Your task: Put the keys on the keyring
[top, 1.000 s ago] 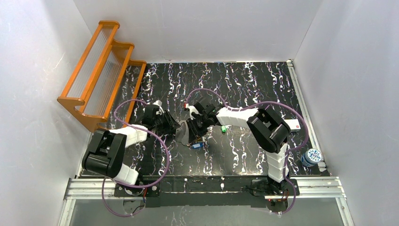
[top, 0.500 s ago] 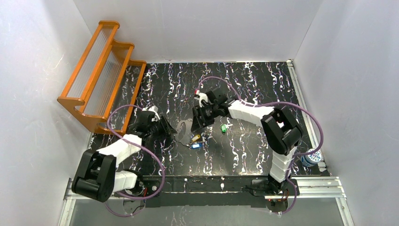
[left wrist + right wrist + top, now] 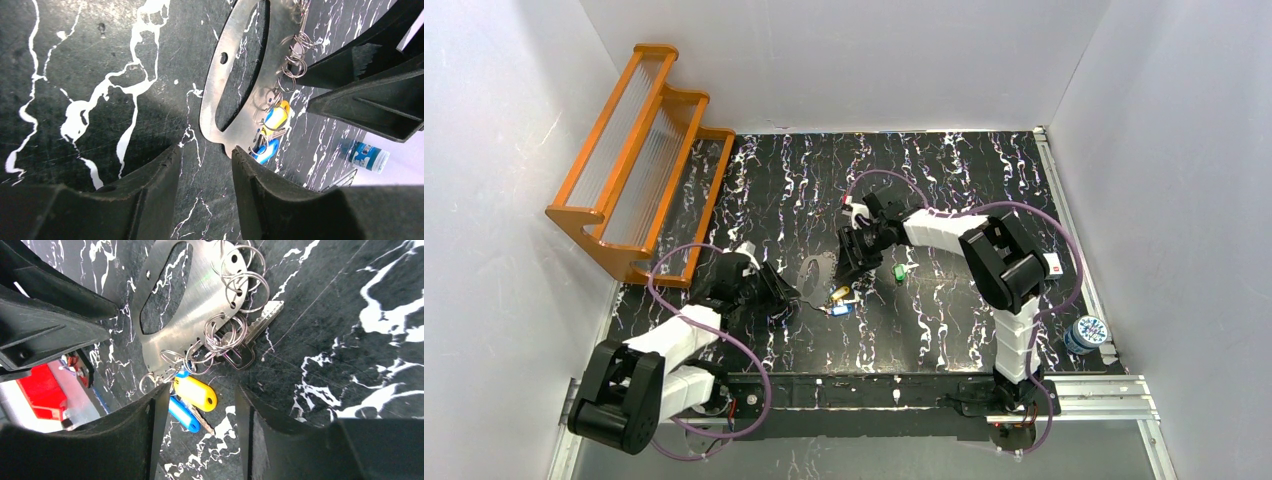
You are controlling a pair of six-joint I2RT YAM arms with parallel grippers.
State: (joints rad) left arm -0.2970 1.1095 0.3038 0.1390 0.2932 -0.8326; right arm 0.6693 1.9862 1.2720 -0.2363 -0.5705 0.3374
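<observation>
Both claws are open close beside the keyring (image 3: 816, 268), which lies flat on the bench (image 3: 984, 190) at frame centre. Left claw (image 3: 786, 292) and right claw (image 3: 849, 272) are spread and empty. The yellow key (image 3: 196, 392) and blue key (image 3: 181, 414) appear attached. The green key (image 3: 901, 272) lies loose, right of centre.

**Access at the keyring: tight in the centre, open behind**

The keyring (image 3: 816, 270) lies hemmed between the left gripper (image 3: 790, 294) and the right gripper (image 3: 847, 274). The keys (image 3: 840, 300) crowd its near side. The far half of the table (image 3: 944, 170) lies bare. An orange rack (image 3: 639, 160) blocks the far-left corner. A small pot (image 3: 1085, 333) stands at the right edge.
</observation>
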